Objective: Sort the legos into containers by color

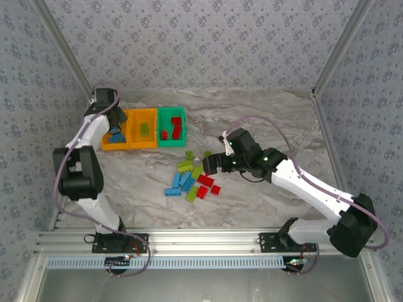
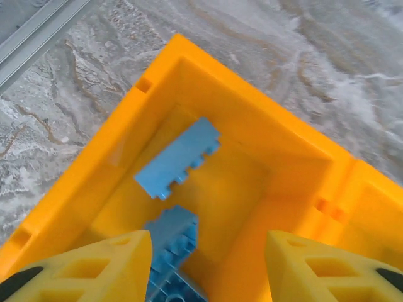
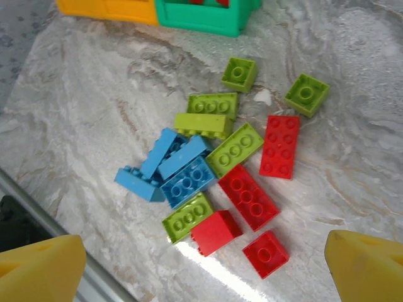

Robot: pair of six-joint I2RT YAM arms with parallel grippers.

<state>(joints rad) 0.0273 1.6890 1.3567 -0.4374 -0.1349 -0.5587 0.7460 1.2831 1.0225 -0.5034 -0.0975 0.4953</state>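
Loose red, blue and lime plastic studded bricks (image 3: pixel 214 170) lie heaped directly below my right gripper (image 3: pixel 208 255), whose jaws are spread wide. Blue bricks (image 2: pixel 179 157) sit in the orange plastic bin (image 2: pixel 208 69) beneath my left gripper (image 2: pixel 208 248), jaws apart, pinching nothing.

A blue brick (image 2: pixel 171 244) in the orange bin (image 2: pixel 214 88) runs off the bottom edge. The green bin (image 3: pixel 201 20) is cropped at the top, contents barely showing.
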